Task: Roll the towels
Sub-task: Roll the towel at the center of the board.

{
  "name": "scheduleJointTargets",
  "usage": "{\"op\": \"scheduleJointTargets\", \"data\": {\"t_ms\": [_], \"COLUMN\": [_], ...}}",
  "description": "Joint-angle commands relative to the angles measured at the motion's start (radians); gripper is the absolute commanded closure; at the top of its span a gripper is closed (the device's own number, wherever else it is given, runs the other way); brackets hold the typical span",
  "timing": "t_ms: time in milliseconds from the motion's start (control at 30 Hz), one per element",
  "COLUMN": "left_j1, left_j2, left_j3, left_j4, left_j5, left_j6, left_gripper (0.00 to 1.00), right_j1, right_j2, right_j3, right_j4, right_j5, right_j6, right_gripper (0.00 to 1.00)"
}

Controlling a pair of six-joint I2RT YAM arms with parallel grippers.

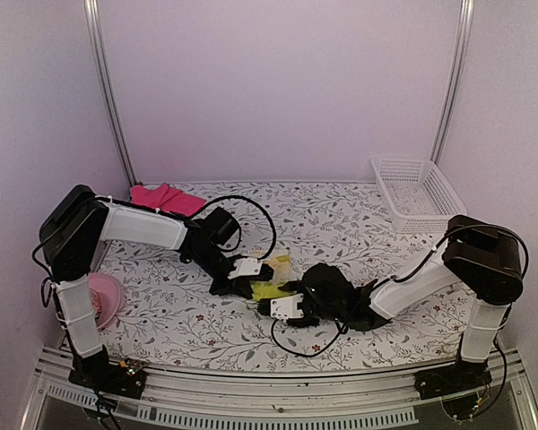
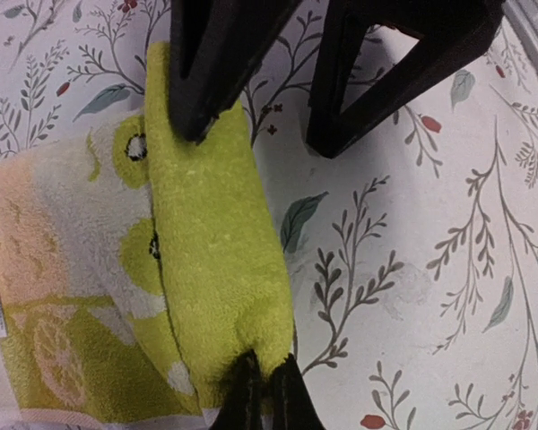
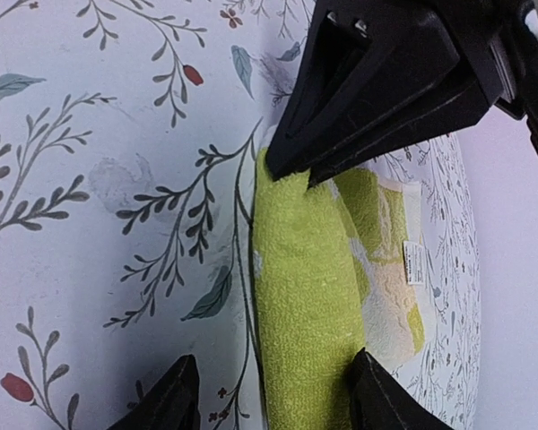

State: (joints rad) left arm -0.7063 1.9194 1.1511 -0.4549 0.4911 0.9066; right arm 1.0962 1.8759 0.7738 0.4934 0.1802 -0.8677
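1. The yellow-green towel (image 2: 220, 260) lay mid-table between my two wrists. One long edge was turned over into a thick roll (image 3: 305, 296). The rest was flat beside it, print up, with the label (image 3: 411, 260) showing.
2. My left gripper (image 2: 264, 394) was pinched shut on one end of the roll.
3. My right gripper (image 3: 273, 399) stood at the other end with its jaws apart, straddling the roll. One finger was against the cloth on the flat side. The other was over bare table (image 2: 430, 296), clear of the towel.
4. Judgement: the step was taking the second grip so that both ends could turn together. The right jaws needed to close on the whole thickness of the roll, not just the outer layer, or the core would slip loose.
5. Once both ends were held, both wrists should turn at the same rate toward the flat part. The ends should stay level, since uneven turning would likely make a cone.
6. Risk noted: pulling outward too hard could drag the towel over the table rather than wind it. Light tension and a low carry seemed best.
7. The pink towel (image 1: 166, 197) lay bunched at the back left, well apart and not yet rolled.
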Motion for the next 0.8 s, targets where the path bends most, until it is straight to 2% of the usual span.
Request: {"op": "scheduleJointTargets", "data": {"t_ms": [0, 67, 433, 467, 533, 600, 667, 767], "left_j1": [0.005, 0.006, 0.016, 0.017, 0.02, 0.023, 0.026, 0.033], "left_j2": [0.022, 0.02, -0.025, -0.037, -0.074, -0.118, -0.17, -0.25], "left_j3": [-0.017, -0.016, -0.038, -0.041, -0.049, -0.067, -0.099, -0.155], "left_j4": [-0.057, -0.057, -0.038, -0.033, -0.022, 0.003, 0.048, 0.126], "left_j5": [0.014, 0.015, 0.044, 0.044, 0.042, 0.039, 0.027, 0.004], "left_j6": [-0.005, -0.003, 0.005, 0.003, 0.002, 0.0, -0.003, 0.0], "left_gripper": [1.0, 1.0, 1.0, 0.95, 0.78, 0.57, 0.45, 0.33], "right_j1": [-0.017, -0.021, -0.044, -0.045, -0.048, -0.05, -0.057, -0.071], "right_j2": [0.048, 0.059, 0.099, 0.099, 0.095, 0.09, 0.088, 0.083], "right_j3": [0.034, 0.048, 0.131, 0.137, 0.152, 0.174, 0.2, 0.237], "right_j4": [-0.035, -0.06, -0.224, -0.245, -0.285, -0.333, -0.384, -0.462], "right_j5": [0.039, 0.038, 0.0, -0.011, -0.034, -0.07, -0.107, -0.168], "right_j6": [0.021, 0.029, 0.091, 0.102, 0.12, 0.142, 0.165, 0.202], "right_gripper": [0.45, 0.53, 0.76, 0.79, 0.8, 0.85, 0.87, 0.88]}}
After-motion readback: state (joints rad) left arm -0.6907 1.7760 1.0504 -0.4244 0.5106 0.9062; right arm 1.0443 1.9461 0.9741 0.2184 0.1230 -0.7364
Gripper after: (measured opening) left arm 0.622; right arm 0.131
